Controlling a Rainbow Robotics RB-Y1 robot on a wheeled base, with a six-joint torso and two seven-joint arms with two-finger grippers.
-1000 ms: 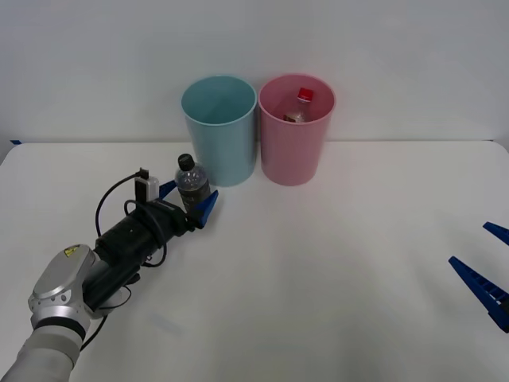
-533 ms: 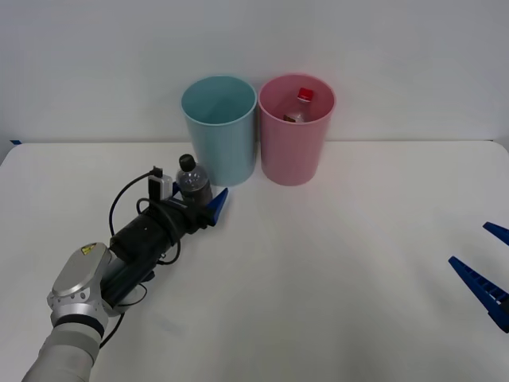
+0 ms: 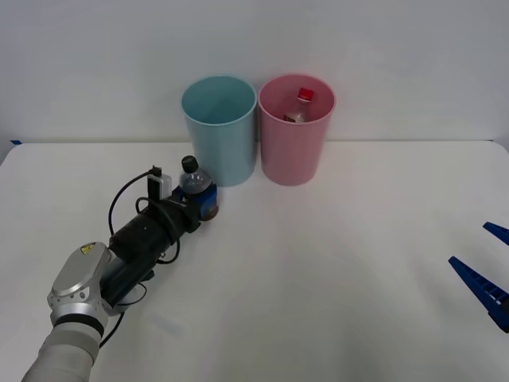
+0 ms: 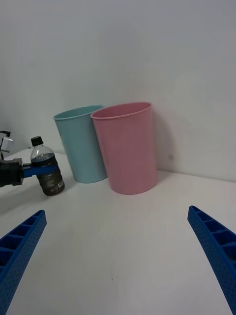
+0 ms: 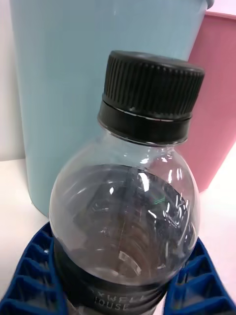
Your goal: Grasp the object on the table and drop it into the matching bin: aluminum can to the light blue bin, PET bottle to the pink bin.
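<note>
The PET bottle (image 3: 196,189), clear with a black cap and dark liquid, stands upright on the white table (image 3: 318,278) just in front of the light blue bin (image 3: 219,131). My left gripper (image 3: 200,200) is shut on the bottle's lower body, a blue finger pressed against each side (image 5: 29,280). The left wrist view has the bottle (image 5: 123,211) up close with both bins behind it. The pink bin (image 3: 296,139) stands right beside the light blue one. My right gripper (image 3: 491,263) hangs open at the table's right edge, far from the bottle (image 4: 46,170).
A red-capped bottle (image 3: 302,99) lies inside the pink bin. The two bins touch or nearly touch at the back of the table, against a plain white wall. White tabletop stretches between the bins and the right gripper.
The left arm pushed forward toward the bins, and its fingers went from spread beside the bottle to shut on it. The right arm stayed still.
</note>
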